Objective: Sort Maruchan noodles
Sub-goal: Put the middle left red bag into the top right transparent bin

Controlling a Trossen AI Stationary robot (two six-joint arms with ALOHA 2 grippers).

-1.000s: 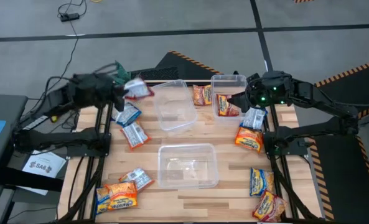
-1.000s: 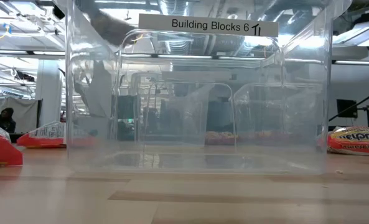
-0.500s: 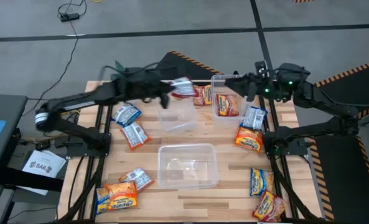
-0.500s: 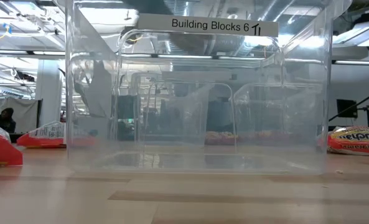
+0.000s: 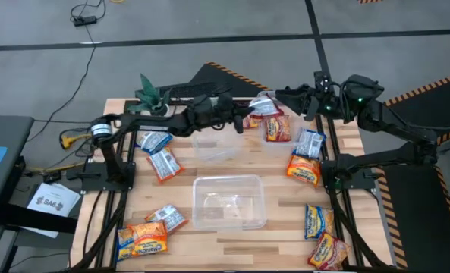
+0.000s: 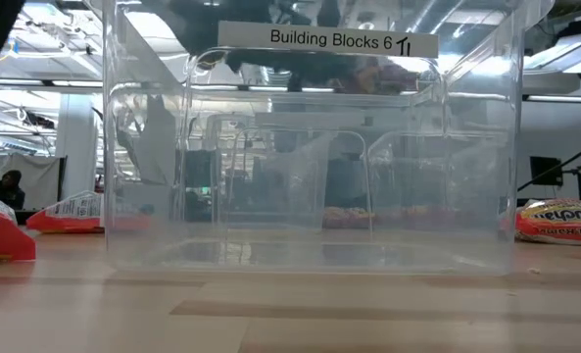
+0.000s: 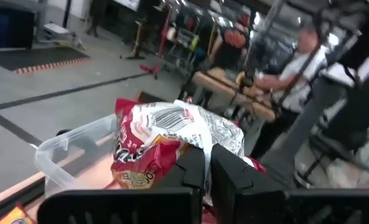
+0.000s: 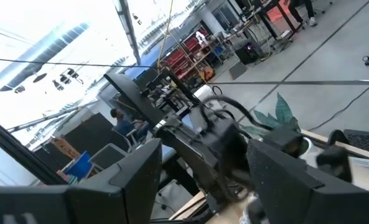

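Note:
My left gripper reaches across from the table's left and is shut on a red-and-white noodle packet, held in the air over the far right clear tub. The packet is in the middle of the left wrist view. My right gripper is open and empty, hovering at that tub's far side and facing the left gripper; its fingers stand wide apart in the right wrist view. A red-orange packet lies in the far right tub. My left gripper pinches the packet's crumpled near end between its two fingers. The fingers come about level from the table's left. The packet is lifted clear and sticks out beyond the fingertips, above the tub's rim.
A clear tub stands at the far middle and another near the middle; the near one fills the low view. Loose packets lie at the left, near left and right. A green plant stands far left.
My left gripper has carried the red-and-white packet from the table's far left toward the right, past the far middle tub, until it is over the far right tub. My right gripper has drawn back from that tub toward the far edge.

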